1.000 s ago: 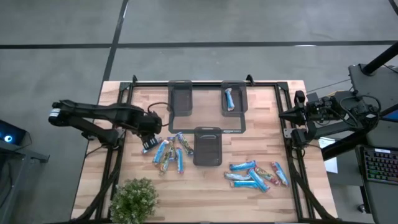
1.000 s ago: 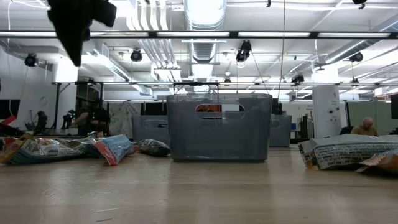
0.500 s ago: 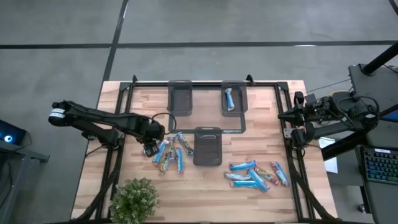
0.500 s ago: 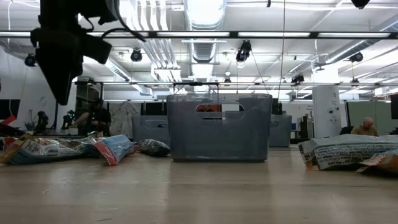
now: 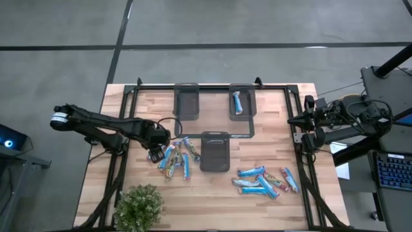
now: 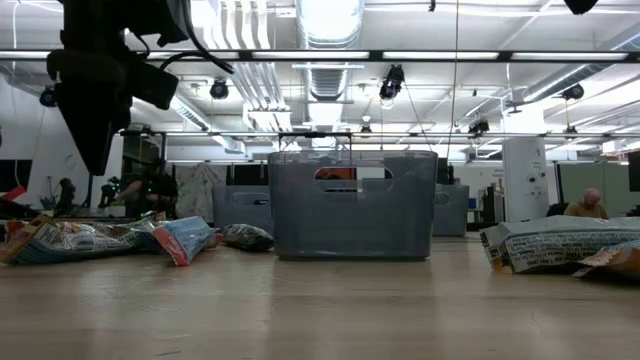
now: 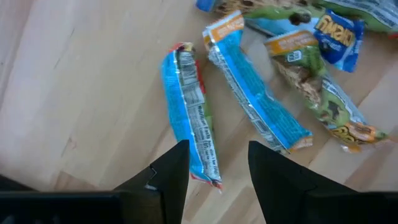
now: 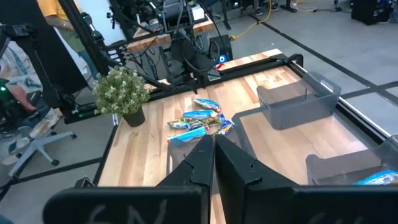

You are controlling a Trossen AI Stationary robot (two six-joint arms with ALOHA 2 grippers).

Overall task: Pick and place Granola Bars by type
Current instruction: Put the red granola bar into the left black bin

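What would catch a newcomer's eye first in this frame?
The left gripper, fingers open, hangs over a blue-wrapped granola bar at the edge of the left pile. A second pile lies toward the right front, and one bar sits in the far right tray. The right gripper waits shut at the table's right edge.

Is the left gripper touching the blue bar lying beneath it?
Apart. The left wrist view shows the left gripper open, with that blue bar lying flat on the table between and beyond its fingers, clear of them.
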